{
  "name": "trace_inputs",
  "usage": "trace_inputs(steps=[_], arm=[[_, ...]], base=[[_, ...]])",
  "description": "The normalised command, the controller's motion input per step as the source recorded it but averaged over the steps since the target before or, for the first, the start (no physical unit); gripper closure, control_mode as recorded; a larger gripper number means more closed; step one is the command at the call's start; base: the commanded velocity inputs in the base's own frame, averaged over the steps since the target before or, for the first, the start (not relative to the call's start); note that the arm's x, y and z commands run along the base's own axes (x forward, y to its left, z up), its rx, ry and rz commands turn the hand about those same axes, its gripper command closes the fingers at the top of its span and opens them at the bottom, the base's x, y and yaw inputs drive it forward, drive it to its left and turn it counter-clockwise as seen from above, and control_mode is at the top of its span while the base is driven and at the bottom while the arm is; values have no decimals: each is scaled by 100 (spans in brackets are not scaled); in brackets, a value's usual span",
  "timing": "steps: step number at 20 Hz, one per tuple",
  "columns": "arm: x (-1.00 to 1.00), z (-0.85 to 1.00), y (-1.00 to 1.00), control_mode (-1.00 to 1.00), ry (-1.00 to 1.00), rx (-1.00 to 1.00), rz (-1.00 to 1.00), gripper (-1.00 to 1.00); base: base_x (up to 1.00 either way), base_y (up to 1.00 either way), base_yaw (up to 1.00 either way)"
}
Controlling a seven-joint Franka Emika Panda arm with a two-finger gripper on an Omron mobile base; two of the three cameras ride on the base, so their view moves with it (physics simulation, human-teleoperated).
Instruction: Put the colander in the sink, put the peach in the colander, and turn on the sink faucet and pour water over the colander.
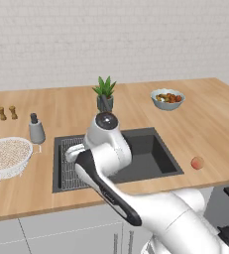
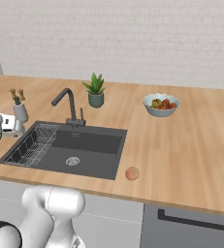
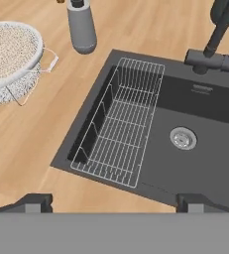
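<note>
First step not begun: tool wide open, empty above the sink, next needs the colander on the left tabletop.

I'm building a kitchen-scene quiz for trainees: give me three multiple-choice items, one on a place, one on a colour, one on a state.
1. Where is the colander?
A. in the sink
B. on the counter left of the sink
C. beside the fruit bowl

2. What colour is the sink faucet?
A. dark grey
B. gold
C. white

3. How is the end effector?
A. shut on the peach
B. shut on the colander
C. open, holding nothing

Answers: B, it sits on wood beside the soap dispenser; A, dark like the basin; C, fingertips stand wide apart.
</note>
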Motion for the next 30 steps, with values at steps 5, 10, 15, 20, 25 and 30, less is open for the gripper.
trace_inputs(steps=[5,10,15,20,25,30], arm=[[99,-4,100,-100,3,0,-4,-100],[82,0,86,-100,6,0,-2,-100],[7,4,6,-100,23,0,0,-100],[0,0,2,-100,24,0,0,-100],[-3,-1,21,-100,15,0,0,-100],[-7,-24,10,-100,1,0,0,-100]], base=[[0,0,0],[0,0,0],[0,0,0],[0,0,0],[0,0,0],[0,0,0]])
